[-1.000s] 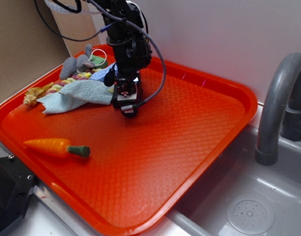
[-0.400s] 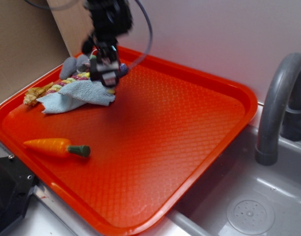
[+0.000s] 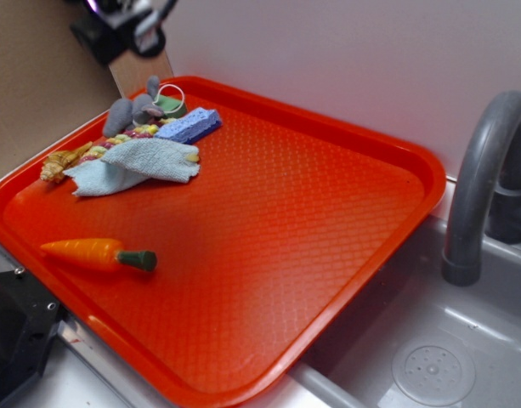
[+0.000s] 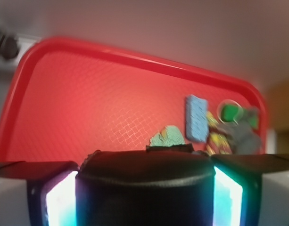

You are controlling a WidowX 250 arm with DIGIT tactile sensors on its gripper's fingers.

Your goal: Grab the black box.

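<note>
The gripper [image 4: 144, 188] is clamped on the black box, filling the lower wrist frame. Beyond, upper right, the blue sponge [image 4: 196, 117] lies on the red tray [image 4: 64, 94].

A: What sits on the red tray [image 3: 345, 212]?
B: A toy carrot [image 3: 99, 253] lies near its front left edge. At the back left corner, a light blue cloth [image 3: 133, 164] lies over a colourful heap, with a blue sponge [image 3: 188, 125] just behind it and a grey plush toy [image 3: 128, 110] beside that.
A: And off the tray?
B: A grey faucet [image 3: 481, 187] stands over the sink [image 3: 447, 357] on the right
</note>
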